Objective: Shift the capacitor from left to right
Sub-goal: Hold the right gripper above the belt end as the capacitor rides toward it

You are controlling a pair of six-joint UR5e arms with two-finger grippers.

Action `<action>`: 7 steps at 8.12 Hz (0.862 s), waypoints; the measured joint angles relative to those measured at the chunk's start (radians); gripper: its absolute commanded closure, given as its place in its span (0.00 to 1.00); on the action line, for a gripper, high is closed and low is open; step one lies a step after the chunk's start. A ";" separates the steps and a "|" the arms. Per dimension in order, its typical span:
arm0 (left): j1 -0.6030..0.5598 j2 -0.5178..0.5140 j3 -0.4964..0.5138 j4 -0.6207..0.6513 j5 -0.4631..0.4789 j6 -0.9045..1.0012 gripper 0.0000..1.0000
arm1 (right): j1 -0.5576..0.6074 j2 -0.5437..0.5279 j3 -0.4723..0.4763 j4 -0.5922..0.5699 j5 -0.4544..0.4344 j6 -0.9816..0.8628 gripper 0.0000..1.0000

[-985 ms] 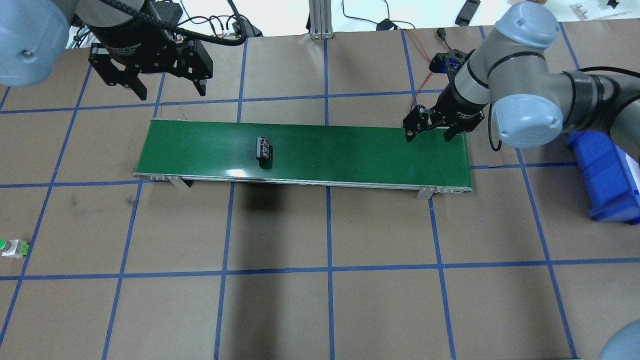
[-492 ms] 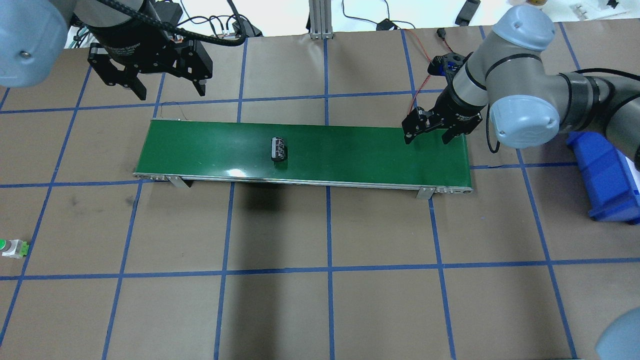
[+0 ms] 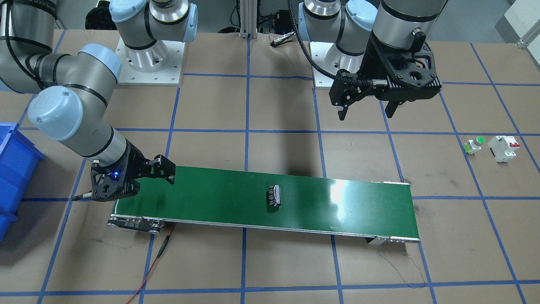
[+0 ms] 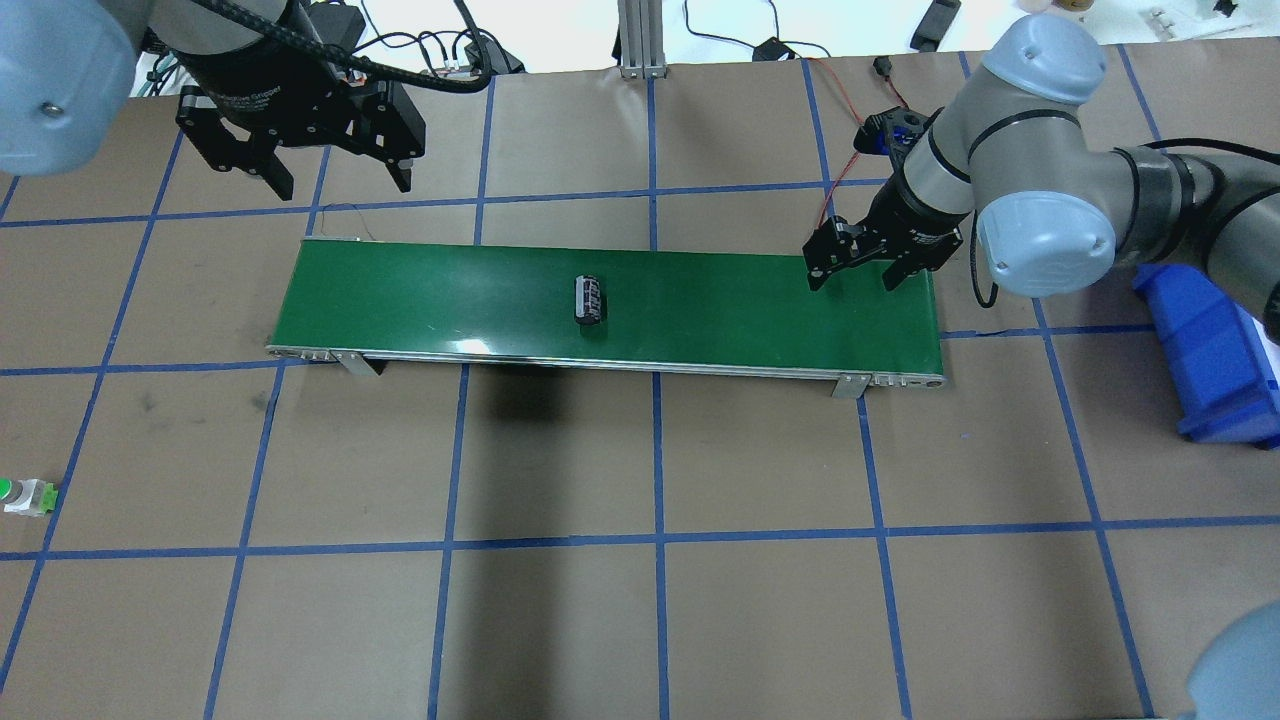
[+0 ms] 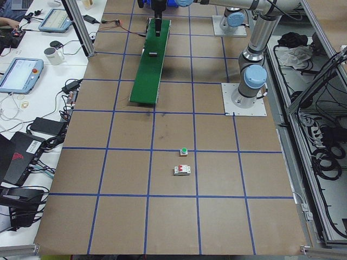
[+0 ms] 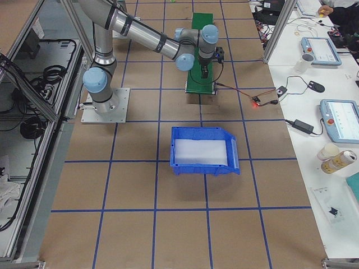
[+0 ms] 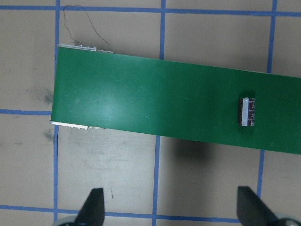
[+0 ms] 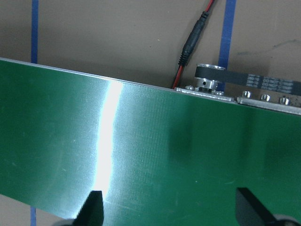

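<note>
Capacitor (image 4: 590, 301) lies on its side near the middle of the green conveyor belt (image 4: 420, 300), touched by neither arm. Left end effector (image 4: 345, 187) hangs released over the desk (image 4: 640, 620) at the belt's 10 o'clock. Right end effector (image 4: 852, 282), fingers spread, hovers above the belt's 3 o'clock end. Blue bin (image 6: 205, 170), farther toward 3 o'clock, shows a pale whitish floor.

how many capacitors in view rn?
1. The capacitor lies on its side near the middle of the green conveyor belt, with nothing touching it. No other shows on the table; the inside of the blue bin is not fully visible.
</note>
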 measured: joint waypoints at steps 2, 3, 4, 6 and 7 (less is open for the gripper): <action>0.000 0.000 0.000 0.000 0.000 0.000 0.00 | 0.000 0.002 0.000 0.000 0.003 0.001 0.00; 0.000 -0.001 0.000 0.001 0.000 0.000 0.00 | 0.000 0.005 0.000 0.000 0.005 0.000 0.00; 0.000 -0.003 0.000 0.001 0.000 0.000 0.00 | 0.000 0.009 0.000 0.000 0.006 0.000 0.00; 0.000 -0.007 0.001 0.003 0.000 0.000 0.00 | 0.000 0.013 0.000 -0.001 0.007 0.001 0.00; 0.001 -0.007 0.001 0.003 0.000 0.000 0.00 | 0.000 0.013 0.000 -0.001 0.007 0.001 0.00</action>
